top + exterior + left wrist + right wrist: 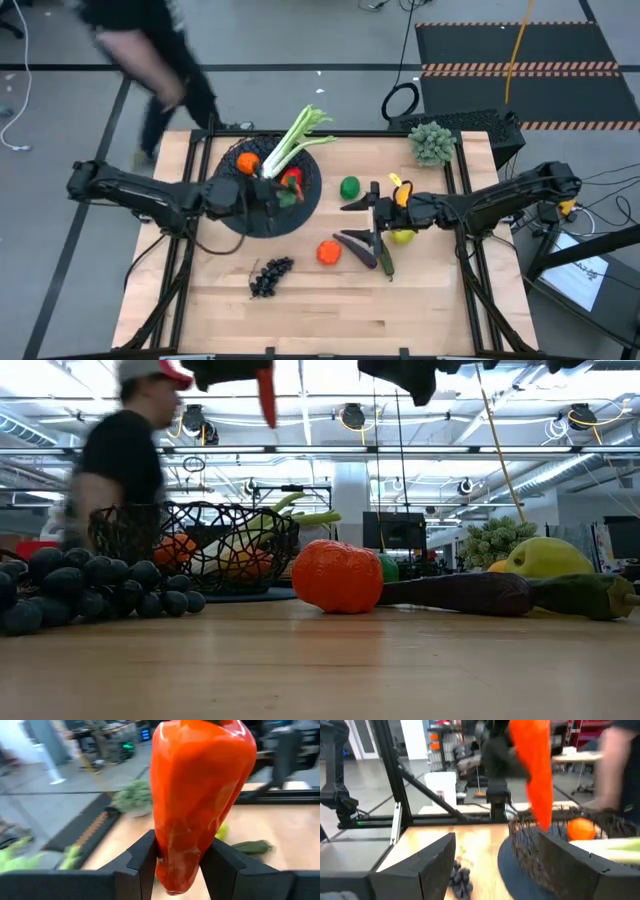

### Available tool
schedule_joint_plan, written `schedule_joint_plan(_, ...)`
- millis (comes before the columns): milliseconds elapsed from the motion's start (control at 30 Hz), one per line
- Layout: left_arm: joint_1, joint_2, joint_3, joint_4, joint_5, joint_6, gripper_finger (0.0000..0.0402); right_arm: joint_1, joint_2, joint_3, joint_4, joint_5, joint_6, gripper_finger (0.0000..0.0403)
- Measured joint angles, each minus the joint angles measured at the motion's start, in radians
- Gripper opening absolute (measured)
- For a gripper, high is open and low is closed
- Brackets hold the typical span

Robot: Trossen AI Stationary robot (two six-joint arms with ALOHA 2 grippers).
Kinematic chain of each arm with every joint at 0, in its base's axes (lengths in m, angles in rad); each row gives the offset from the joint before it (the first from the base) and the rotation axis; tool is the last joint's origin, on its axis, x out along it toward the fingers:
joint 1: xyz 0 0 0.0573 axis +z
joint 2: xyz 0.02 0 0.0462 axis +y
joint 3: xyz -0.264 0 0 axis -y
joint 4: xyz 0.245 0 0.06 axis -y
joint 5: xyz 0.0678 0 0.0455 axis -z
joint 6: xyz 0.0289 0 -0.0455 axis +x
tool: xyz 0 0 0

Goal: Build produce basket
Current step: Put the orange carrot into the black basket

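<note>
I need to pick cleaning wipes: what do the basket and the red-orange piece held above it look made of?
Basket: thin black wire mesh, probably coated metal, since you see through it. Red-orange piece in the left gripper: smooth, glossy skin with soft highlights, likely moulded plastic or rubber.

We see a grey floor point(300, 40) around the wooden desk point(330, 310); at one o'clock lies a black mat point(515, 45) with striped edges, and bright ceiling lights point(330, 380) glow overhead.
</note>
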Motion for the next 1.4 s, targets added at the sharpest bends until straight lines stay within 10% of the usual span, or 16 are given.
schedule_joint_plan(300, 0.119, -0.177, 0.000, -0.289, -0.099, -0.061, 0.0134, 0.000, -0.013, 0.000, -0.052, 0.001, 0.017, 0.0259)
schedule_joint_plan(733, 0.310, -0.065, 0.000, -0.487, -0.081, -0.261, 0.0134, 0.000, -0.013, 0.000, -0.052, 0.000, 0.017, 0.0258)
schedule_joint_plan(1400, 0.693, 0.013, -0.189, -0.133, -0.060, -0.365, 0.0134, 0.005, -0.013, 0.000, -0.095, -0.002, 0.017, 0.0258)
